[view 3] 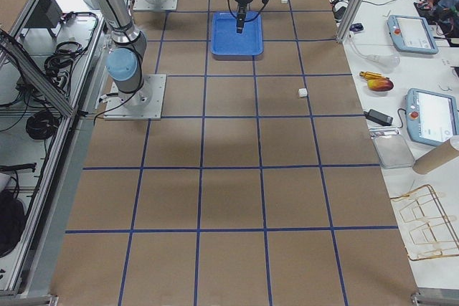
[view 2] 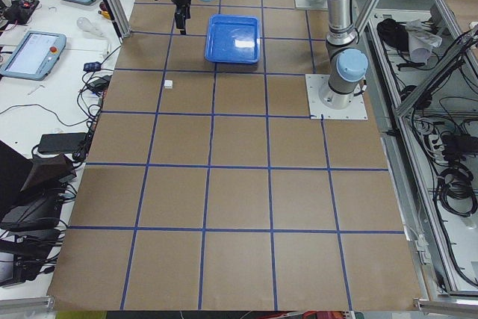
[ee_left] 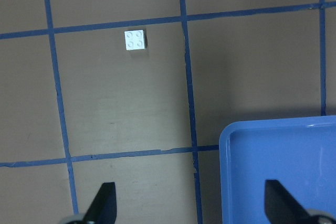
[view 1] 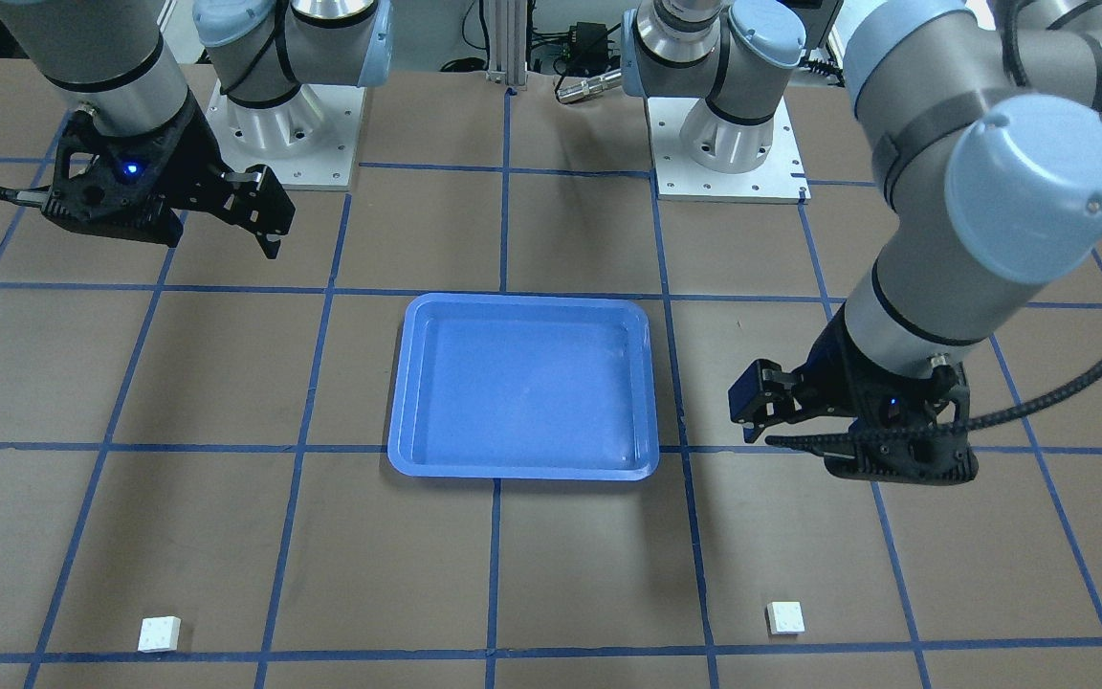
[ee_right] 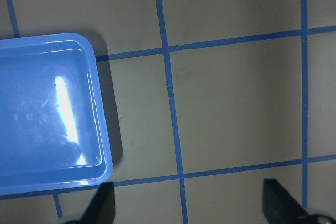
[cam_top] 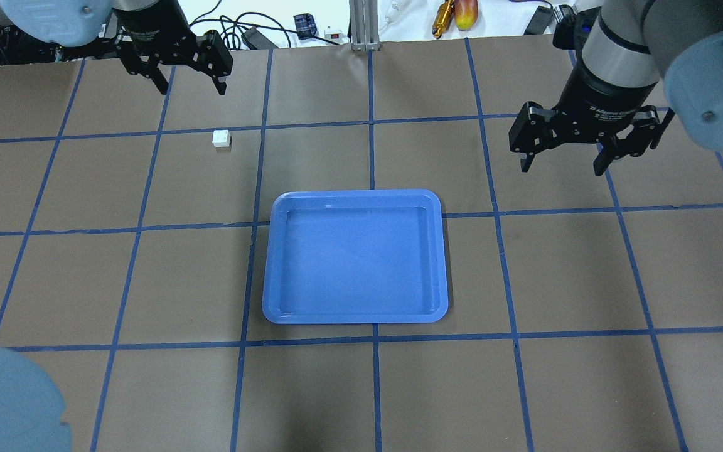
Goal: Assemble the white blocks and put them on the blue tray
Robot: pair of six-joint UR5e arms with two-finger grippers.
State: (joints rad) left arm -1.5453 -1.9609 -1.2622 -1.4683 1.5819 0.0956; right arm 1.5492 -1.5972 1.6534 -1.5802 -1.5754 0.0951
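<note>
Both the left gripper (ee_left: 189, 205) and right gripper (ee_right: 186, 205) hang wide open with nothing in them, probably just lining up. The tray (ee_left: 278, 171) is empty, well below and to the side of each set of jaws. One white block (ee_left: 135, 40) lies well ahead of the left jaws, and the other block (view 1: 159, 633) is far from the right ones.
</note>
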